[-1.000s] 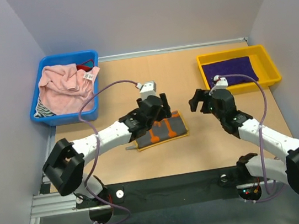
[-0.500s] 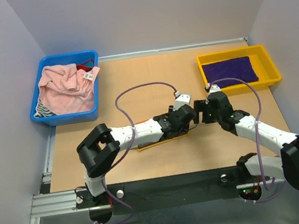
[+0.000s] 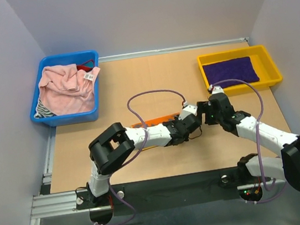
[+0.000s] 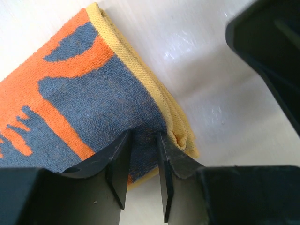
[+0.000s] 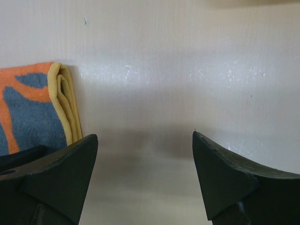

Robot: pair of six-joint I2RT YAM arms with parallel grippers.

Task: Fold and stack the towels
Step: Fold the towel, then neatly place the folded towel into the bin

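Beside wide-spread right hand (image 5: 144, 136), left hand (image 4: 143, 140) resting part-open on grey-and-orange towel (image 4: 84, 93) corner

Pale grey walls (image 3: 152, 11), tan tabletop (image 3: 151, 79)

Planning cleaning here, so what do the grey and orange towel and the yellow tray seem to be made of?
The grey-and-orange towel looks like matte cotton terry: fuzzy pile, with a ribbed woven yellow hem in the left wrist view. The rectangular yellow tray looks like smooth moulded plastic: even colour, thin raised rim, though the overhead view leaves that open.
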